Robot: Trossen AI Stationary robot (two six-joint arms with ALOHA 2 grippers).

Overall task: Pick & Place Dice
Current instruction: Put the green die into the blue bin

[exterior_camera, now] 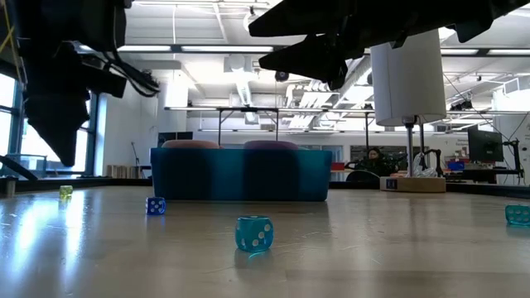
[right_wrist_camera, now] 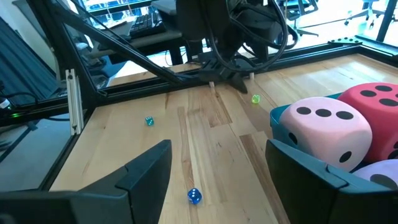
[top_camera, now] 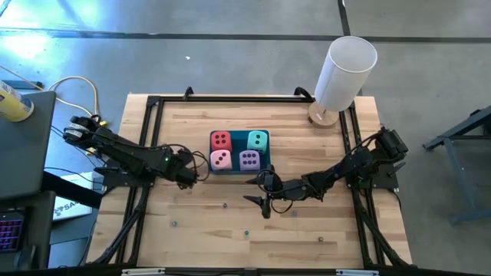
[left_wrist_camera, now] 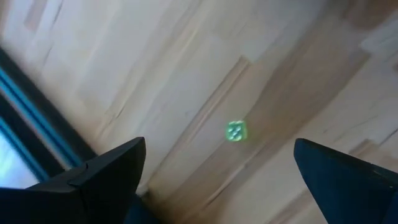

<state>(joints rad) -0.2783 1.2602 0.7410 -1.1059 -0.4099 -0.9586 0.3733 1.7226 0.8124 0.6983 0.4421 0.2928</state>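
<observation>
Four soft dice sit inside the blue tray (top_camera: 239,169), resting on its floor: red (top_camera: 221,140), teal (top_camera: 258,141), pink (top_camera: 221,159) and purple (top_camera: 248,159). My left gripper (top_camera: 199,175) is open and empty just off the tray's left side, above a tiny yellow-green die on the wood. My right gripper (top_camera: 258,192) is open and empty just off the tray's near side. Its wrist view (right_wrist_camera: 217,168) shows the pink die (right_wrist_camera: 323,130), the red die (right_wrist_camera: 376,102) and the purple die (right_wrist_camera: 382,174) over the tray's rim (right_wrist_camera: 280,117).
Tiny translucent dice lie scattered on the wood: teal (exterior_camera: 253,233), blue (exterior_camera: 155,205), yellow-green (left_wrist_camera: 236,131) and another teal (exterior_camera: 517,214). A white cylinder (top_camera: 345,70) stands on a wooden base at the far right. A black frame (top_camera: 153,103) edges the table.
</observation>
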